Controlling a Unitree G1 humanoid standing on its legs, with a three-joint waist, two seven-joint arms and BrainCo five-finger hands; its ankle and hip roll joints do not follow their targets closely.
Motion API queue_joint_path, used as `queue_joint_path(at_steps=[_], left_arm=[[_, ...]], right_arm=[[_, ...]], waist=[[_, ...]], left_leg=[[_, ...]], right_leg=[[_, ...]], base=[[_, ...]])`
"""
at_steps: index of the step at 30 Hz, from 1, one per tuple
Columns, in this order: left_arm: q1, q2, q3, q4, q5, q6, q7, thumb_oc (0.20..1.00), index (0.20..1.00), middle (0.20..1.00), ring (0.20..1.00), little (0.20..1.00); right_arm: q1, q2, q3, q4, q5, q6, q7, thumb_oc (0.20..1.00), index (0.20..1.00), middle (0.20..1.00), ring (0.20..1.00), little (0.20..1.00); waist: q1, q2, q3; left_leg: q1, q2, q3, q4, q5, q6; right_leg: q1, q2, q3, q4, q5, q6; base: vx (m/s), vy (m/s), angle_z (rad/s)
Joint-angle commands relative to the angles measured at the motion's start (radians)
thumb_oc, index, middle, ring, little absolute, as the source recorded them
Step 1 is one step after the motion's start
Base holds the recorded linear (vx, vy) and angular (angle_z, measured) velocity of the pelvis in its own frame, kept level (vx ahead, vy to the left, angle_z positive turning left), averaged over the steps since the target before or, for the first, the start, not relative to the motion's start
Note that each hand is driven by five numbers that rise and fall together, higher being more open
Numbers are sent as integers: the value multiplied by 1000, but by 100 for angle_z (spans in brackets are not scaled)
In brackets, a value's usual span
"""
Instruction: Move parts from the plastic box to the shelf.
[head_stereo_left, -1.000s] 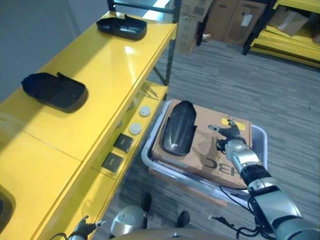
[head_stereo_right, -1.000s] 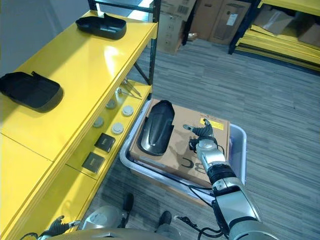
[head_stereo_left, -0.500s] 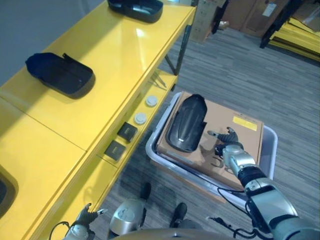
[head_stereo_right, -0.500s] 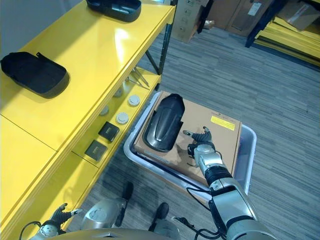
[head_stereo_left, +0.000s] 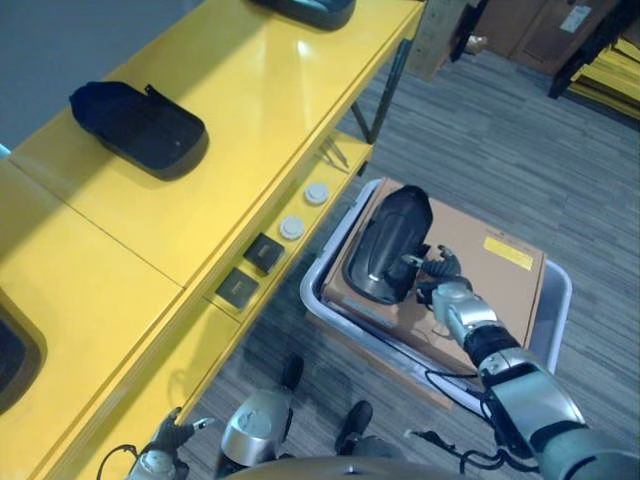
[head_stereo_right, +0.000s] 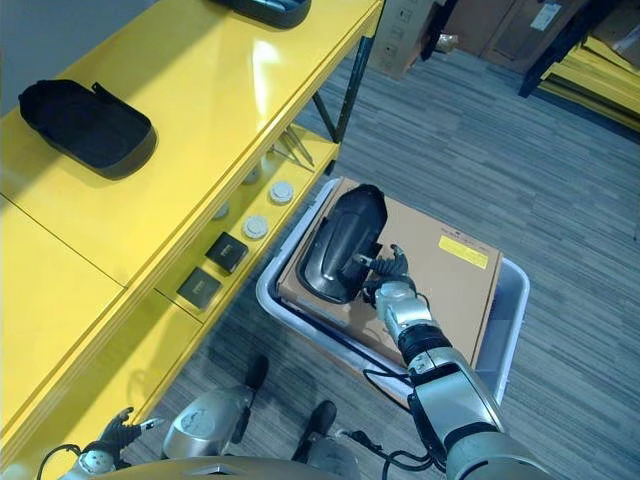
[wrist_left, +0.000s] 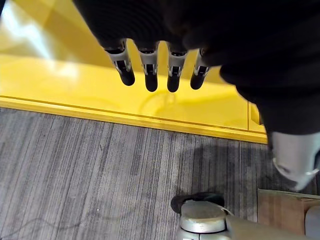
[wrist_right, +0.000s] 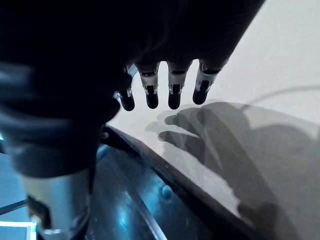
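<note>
Right hand has moved across the cardboard to the black part in the plastic box, fingers relaxed, grasping nothing. Left hand hangs open by the shelf.

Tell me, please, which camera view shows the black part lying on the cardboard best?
The right eye view: the whole black part shows on the cardboard, beside the right hand. The left eye view matches it; the right wrist view catches an edge.
</note>
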Motion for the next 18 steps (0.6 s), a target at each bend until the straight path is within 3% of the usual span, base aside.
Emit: queue_joint_path(at_steps=[1, 4, 5, 9, 14, 15, 16, 17, 18], left_arm=[[9, 50, -33, -1, -17, -15, -9, 1000, 1000, 1000, 1000, 1000], [9, 50, -33, -1, -17, -15, -9, 1000, 1000, 1000, 1000, 1000], [-3, 50, -52, -5, -34, -28, 3, 1000, 1000, 1000, 1000, 1000], [-42, 65, -73, -5, -64, -46, 2, 1000, 1000, 1000, 1000, 1000], [-60, 74, -79, -24, -88, -45, 7, 1000, 1000, 1000, 1000, 1000], [-62, 76, -80, -26, -89, -46, 7, 1000, 1000, 1000, 1000, 1000], [-63, 78, -79, -27, -91, -46, 6, 1000, 1000, 1000, 1000, 1000], [-65, 81, -79, -33, -91, -45, 5, 1000, 1000, 1000, 1000, 1000], [-69, 87, -79, -43, -91, -44, 4, 1000, 1000, 1000, 1000, 1000]], right_arm=[[-45, -31, 52, 20, 6, 6, -16, 1000, 1000, 1000, 1000, 1000], [-45, -31, 52, 20, 6, 6, -16, 1000, 1000, 1000, 1000, 1000], [-40, -7, 76, 119, -41, 13, -27, 1000, 1000, 1000, 1000, 1000], [-94, 3, 107, 205, -71, -2, -25, 1000, 1000, 1000, 1000, 1000], [-106, 5, 139, 221, -99, 5, -9, 1000, 1000, 1000, 1000, 1000], [-105, 4, 143, 220, -100, 6, -4, 573, 573, 573, 573, 573], [-104, 3, 146, 219, -103, 6, -2, 498, 498, 498, 498, 498], [-103, 3, 152, 217, -108, 8, 0, 200, 200, 200, 200, 200], [-99, 1, 159, 219, -112, 3, 7, 200, 200, 200, 200, 200]], waist=[[18, 22, -43], [18, 22, -43], [32, 17, -21], [47, 12, 9], [53, 5, 35], [53, 3, 37], [54, 2, 39], [55, 0, 42], [57, -6, 48]], left_leg=[[-29, 52, 36, 69, -94, -7], [-29, 52, 36, 69, -94, -7], [-49, 50, 29, 81, -94, -5], [-100, 40, 17, 101, -91, -3], [-134, 33, 10, 118, -89, 0], [-137, 33, 9, 120, -89, 0], [-139, 33, 9, 120, -89, 0], [-141, 33, 9, 120, -88, 0], [-148, 33, 9, 122, -88, 1]], right_leg=[[-79, -49, 33, 75, 11, 52], [-79, -49, 33, 75, 11, 52], [-82, -47, 28, 73, 14, 53], [-108, -47, 18, 73, 19, 55], [-130, -44, 17, 77, 24, 56], [-132, -43, 17, 77, 25, 56], [-133, -43, 17, 77, 25, 57], [-133, -42, 17, 76, 26, 58], [-136, -41, 14, 75, 29, 59]], base=[[0, 0, 0], [-10, -8, 0], [-41, -31, -1], [-94, -19, 17], [-69, -13, 4], [-35, -28, -1], [0, 0, 0], [-37, -41, 4], [-48, -69, 5]])
